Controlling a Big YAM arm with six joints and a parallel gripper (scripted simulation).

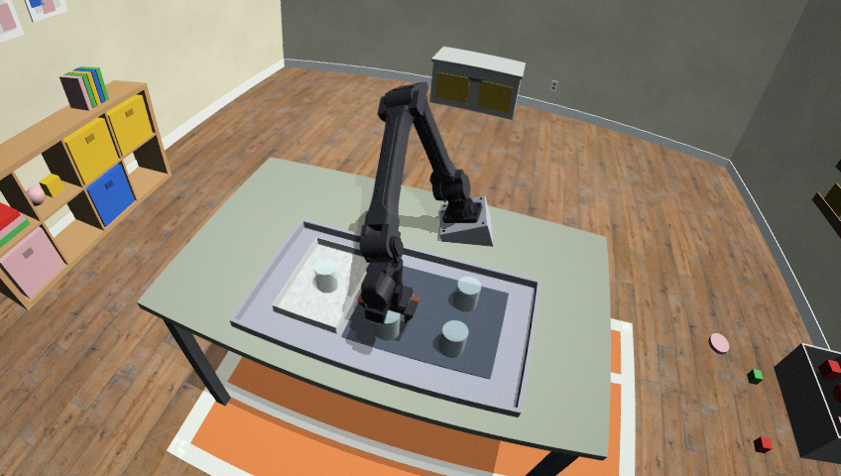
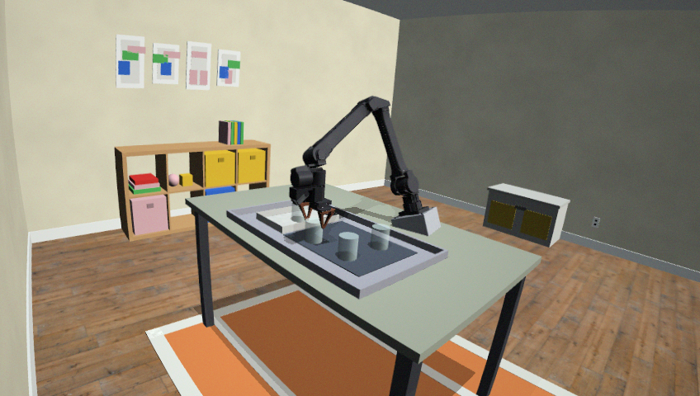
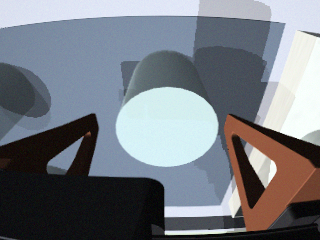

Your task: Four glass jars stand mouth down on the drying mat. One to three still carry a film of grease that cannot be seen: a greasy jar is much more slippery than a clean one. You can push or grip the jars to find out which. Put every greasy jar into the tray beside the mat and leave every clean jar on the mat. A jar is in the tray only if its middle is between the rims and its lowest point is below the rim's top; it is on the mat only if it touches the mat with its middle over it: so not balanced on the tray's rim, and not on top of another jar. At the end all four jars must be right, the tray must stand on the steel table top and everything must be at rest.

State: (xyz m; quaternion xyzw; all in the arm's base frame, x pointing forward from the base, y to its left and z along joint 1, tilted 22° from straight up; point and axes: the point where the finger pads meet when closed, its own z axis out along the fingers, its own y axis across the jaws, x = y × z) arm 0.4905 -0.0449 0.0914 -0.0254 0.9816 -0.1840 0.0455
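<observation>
The black gripper with orange-brown fingers (image 1: pixel 389 303) (image 2: pixel 314 218) stood wide and unloaded above the pale, clear-glass jar nearest the tray (image 1: pixel 387 325) (image 2: pixel 314 232) (image 3: pixel 167 126); on the dark mat (image 1: pixel 424 347) (image 2: pixel 363 266) (image 3: pixel 100 40), that upright jar lay below, between the finger lines.

Layout, sides as in top view. Table (image 1: pixel 566 283) (image 2: pixel 481 275) stands over rug (image 1: pixel 330 439) (image 2: pixel 295 353); on it, rimmed surface (image 1: pixel 513 365) (image 2: pixel 388 280) carrying tray (image 1: pixel 303 318) (image 2: pixel 270 223) (image 3: pixel 287 75) at left, drying mat (image 1: pixel 424 295) (image 2: pixel 376 260) (image 3: pixel 100 45) at right. In tray: one jar (image 1: pixel 325 274) (image 2: pixel 297 212) (image 3: pixel 314 136). On mat, three, apart: near-tray jar (image 1: pixel 387 325) (image 2: pixel 314 233) (image 3: pixel 166 125), front right jar (image 1: pixel 454 339) (image 2: pixel 347 247) (image 3: pixel 15 92), rear right jar (image 1: pixel 469 293) (image 2: pixel 380 236) (image 3: pixel 57 170). Arm base (image 1: pixel 466 234) (image 2: pixel 432 223) on table, behind mat, outside rim. Gripper (image 1: pixel 384 310) (image 2: pixel 314 223) (image 3: pixel 161 120) over near-tray jar, fingertips either side. Cube shelf (image 1: pixel 35 138) (image 2: pixel 172 146) left of table, books (image 1: pixel 88 88) (image 2: pixel 231 132) upright on top. Cabinet (image 1: pixel 478 61) (image 2: pixel 525 195) behind table, near rear wall.
</observation>
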